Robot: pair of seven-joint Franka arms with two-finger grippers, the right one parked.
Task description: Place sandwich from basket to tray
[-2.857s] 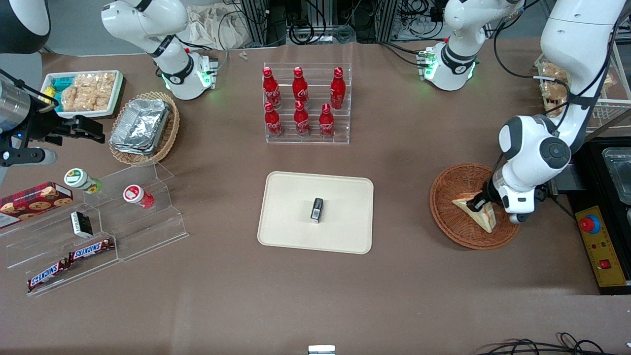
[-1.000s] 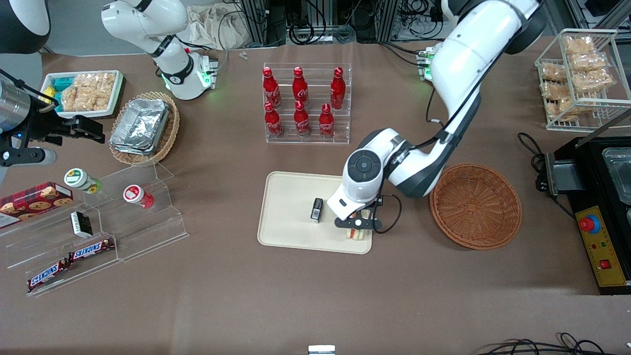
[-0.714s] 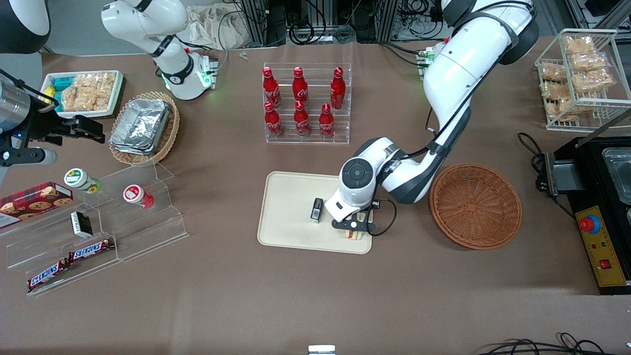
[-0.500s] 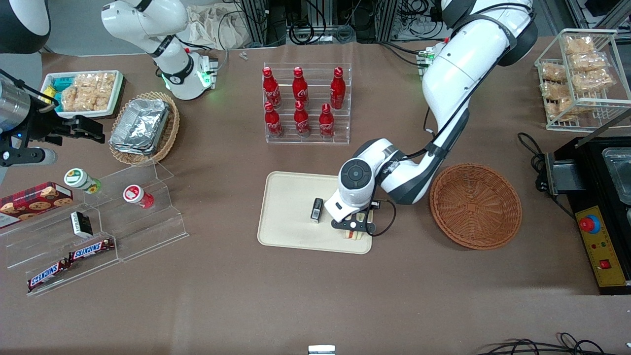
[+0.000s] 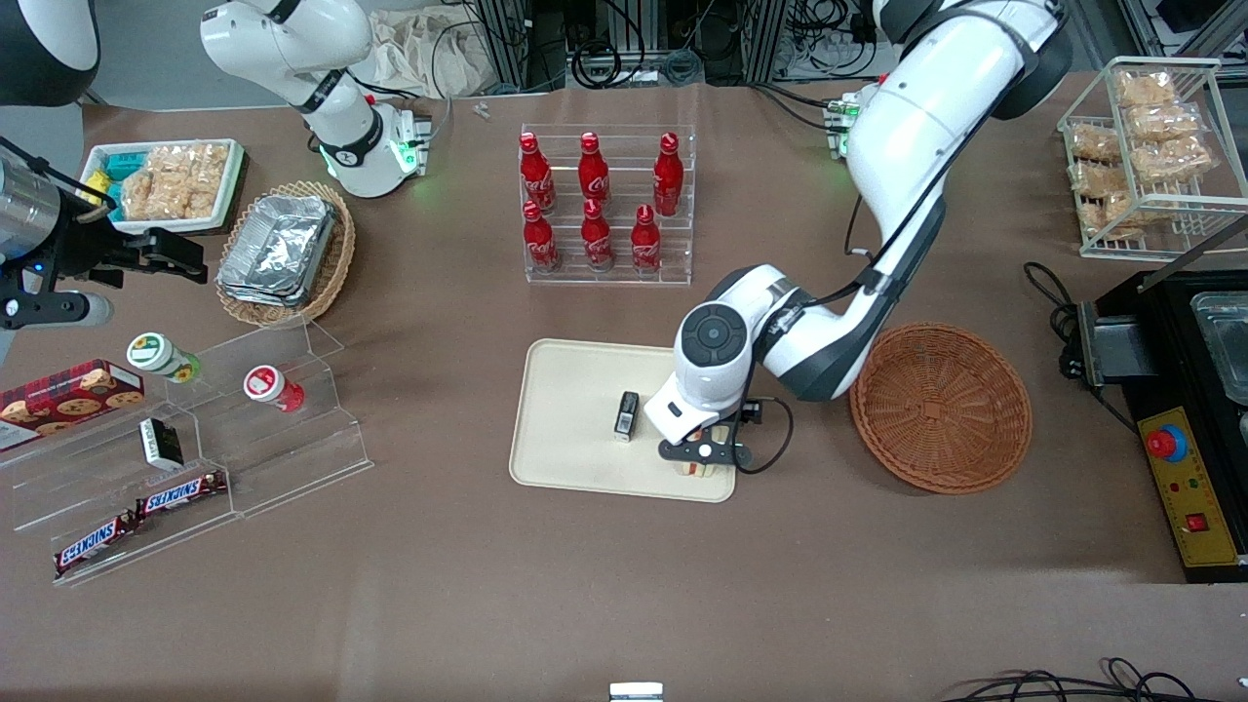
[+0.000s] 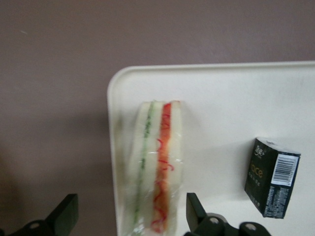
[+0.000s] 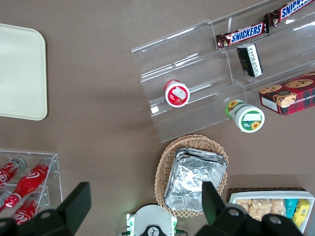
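1. On the table we see the tray (image 5: 575,419), the largest task piece, cream and low-rimmed, with a small black box (image 5: 627,415) standing near its middle.
2. Toward the working arm's end of the table sits the basket (image 5: 941,407), round, woven and with nothing in it.
3. Over the tray corner nearest the basket hangs the gripper (image 5: 704,454); in the wrist view its fingers (image 6: 195,212) stand wide apart on either side of the sandwich, touching nothing and gripping nothing.
4. In that same corner the sandwich (image 6: 155,167) lies on the tray close beside the rim, its cut edge upward, showing green, red and pale layers under what looks like clear film.
5. We judge it light and soft: the bread would crush under a hard squeeze, and the film may make it slippery.
6. If we had to take it again, we would close gently across the two broad bread faces near the middle of the wedge, not on the thin tip.
7. We judge the placing all but done; the arm needs only to lift away.
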